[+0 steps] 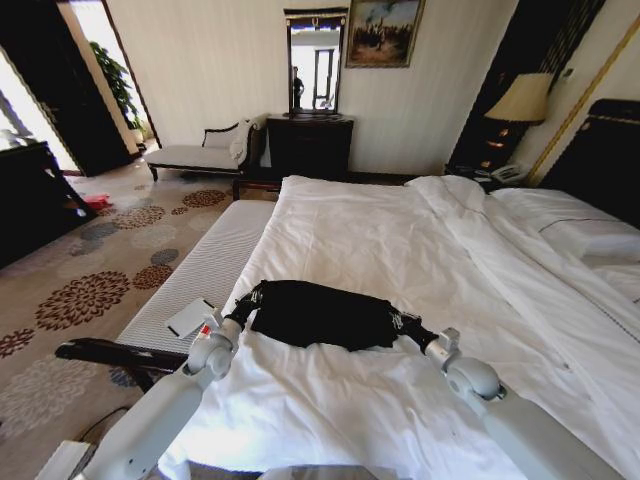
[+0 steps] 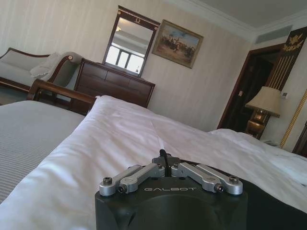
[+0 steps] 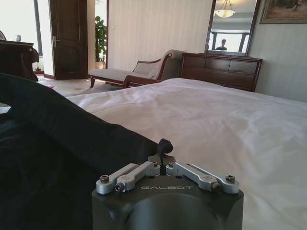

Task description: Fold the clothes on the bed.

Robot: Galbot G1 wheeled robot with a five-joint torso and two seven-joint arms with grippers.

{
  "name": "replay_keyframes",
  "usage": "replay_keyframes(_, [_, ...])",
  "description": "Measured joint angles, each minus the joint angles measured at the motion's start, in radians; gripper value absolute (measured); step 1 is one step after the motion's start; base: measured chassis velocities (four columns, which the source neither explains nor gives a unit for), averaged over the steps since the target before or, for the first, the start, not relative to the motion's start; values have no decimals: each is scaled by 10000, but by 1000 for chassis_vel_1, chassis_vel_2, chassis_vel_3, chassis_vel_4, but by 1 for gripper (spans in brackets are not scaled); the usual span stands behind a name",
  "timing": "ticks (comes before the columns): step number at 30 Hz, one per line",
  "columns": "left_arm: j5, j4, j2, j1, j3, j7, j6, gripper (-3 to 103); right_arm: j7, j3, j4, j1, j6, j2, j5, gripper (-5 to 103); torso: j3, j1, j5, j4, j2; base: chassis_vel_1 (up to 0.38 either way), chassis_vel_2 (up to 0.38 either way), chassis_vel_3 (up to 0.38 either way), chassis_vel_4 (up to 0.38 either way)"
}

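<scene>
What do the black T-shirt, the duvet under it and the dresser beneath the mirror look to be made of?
T-shirt: soft matte knit, probably cotton; it bunches and sags between the shut left gripper and right gripper. Duvet: white woven fabric, likely cotton, with soft creases and no sheen. Dresser: dark polished wood, with faint gloss on the drawer fronts.

The black T-shirt (image 1: 318, 314) lies bunched into a wide, crumpled band across the near part of the bed (image 1: 400, 240), on the rumpled white duvet. Its two ends seem lifted slightly. The bed's white pillows lie at the right.
</scene>
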Motion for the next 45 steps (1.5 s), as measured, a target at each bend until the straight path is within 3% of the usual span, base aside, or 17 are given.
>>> replay_keyframes(8, [247,-103,-76,681,-308,146,-286,1,-184,684,365,-1025,257,411,-434,0,1,0,-1,-3,0,0,0,0,0])
replay_keyframes(27, [511,315,-209,1295,-476,394,-694,1,-453,997,24,-1895,981,1115,-1125,0,1,1,-2,0,0,0,0,0,0])
replay_keyframes(39, [392,237,42,1189,-501,418,-757,1,-336,1082,466,-2088,983,1212,-1108,0,1,1,-1,-2,-1,0,0,0,0])
replay_keyframes(45, [710,204,72,1494,-496,459,-833,1,-520,1163,497,-2461,1114,1252,-1449,-2,1,2,-2,-3,-2,0,0,0,0])
